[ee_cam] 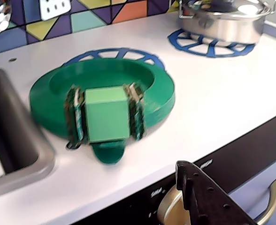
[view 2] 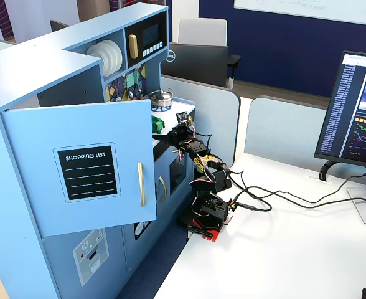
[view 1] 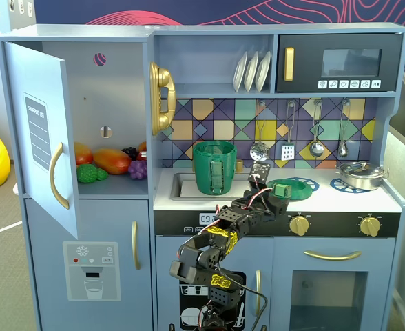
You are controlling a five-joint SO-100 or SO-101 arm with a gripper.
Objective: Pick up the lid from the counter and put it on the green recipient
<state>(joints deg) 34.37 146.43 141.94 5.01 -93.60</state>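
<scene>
The lid, a flat dark green disc with a light green strap across its top, lies on the white counter over a blue burner ring. In a fixed view the lid sits just right of my gripper, which is open at the counter's front edge and holds nothing. Only one dark finger shows in the wrist view, below and right of the lid and apart from it. The green recipient, a tall pot with a lighter side strap, stands upright at the sink, left of the gripper.
A silver metal pot sits on the right burner ring. The sink basin drops away left of the lid. Utensils hang on the back wall. Brass knobs line the front panel, and the fridge door stands open.
</scene>
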